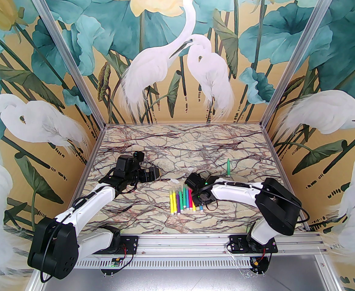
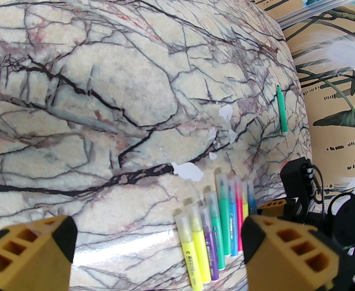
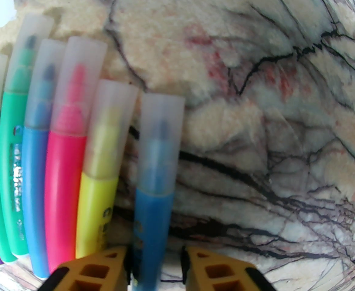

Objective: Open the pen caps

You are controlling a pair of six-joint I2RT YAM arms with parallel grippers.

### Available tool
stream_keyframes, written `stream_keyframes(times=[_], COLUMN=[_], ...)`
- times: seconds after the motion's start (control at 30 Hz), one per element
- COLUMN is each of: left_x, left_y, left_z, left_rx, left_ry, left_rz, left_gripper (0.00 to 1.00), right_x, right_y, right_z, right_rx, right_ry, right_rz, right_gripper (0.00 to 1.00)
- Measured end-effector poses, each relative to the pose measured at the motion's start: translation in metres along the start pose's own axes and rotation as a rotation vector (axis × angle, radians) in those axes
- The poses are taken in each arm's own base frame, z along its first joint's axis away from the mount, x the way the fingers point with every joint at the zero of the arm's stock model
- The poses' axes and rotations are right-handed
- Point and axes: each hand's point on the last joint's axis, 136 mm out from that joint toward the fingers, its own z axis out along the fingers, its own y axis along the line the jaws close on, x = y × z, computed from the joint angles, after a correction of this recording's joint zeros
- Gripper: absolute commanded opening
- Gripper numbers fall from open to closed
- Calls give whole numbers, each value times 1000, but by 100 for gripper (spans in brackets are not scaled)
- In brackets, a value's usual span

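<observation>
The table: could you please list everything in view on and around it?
capped pens: nine, yellow, purple, green, blue and pink, side by side at the table's middle
uncapped pen: one, green, alone, far right
white patches: several, white, beyond the row
table: one, veined marble pattern
walls: three, heron mural, around the table
left gripper: one, yellow-black fingers, open, left of the row
right gripper: one, yellow-black fingers either side of the end blue pen, grip unclear

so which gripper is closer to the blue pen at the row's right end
Right. The right gripper straddles the blue pen, a finger on each side of its body. The left gripper hangs open, off to the left of the row.
</observation>
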Motion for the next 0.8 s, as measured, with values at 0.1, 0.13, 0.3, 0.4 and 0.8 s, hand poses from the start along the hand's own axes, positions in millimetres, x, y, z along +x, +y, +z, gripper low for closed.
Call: stream_keyframes(times=[0.1,0.13,0.3,0.4,0.8], left_x=[0,0,-2,-2,-2], left_y=[0,0,-1,-2,-2], left_z=[0,0,-2,-3,-3], left_rx=[-2,-3,1,2,2], left_ry=[-2,-2,-11,-12,-12], left_rz=[0,0,4,3,-4], left_gripper=[95,95,95,95,94], right_x=[0,0,-1,-1,-2], right_y=[1,1,2,3,4], right_z=[1,1,1,1,1], right_rx=[11,14,24,27,34], right_ry=[11,14,22,27,26], right_rz=[-5,-7,-12,-15,-20], right_gripper=[30,30,28,25,16])
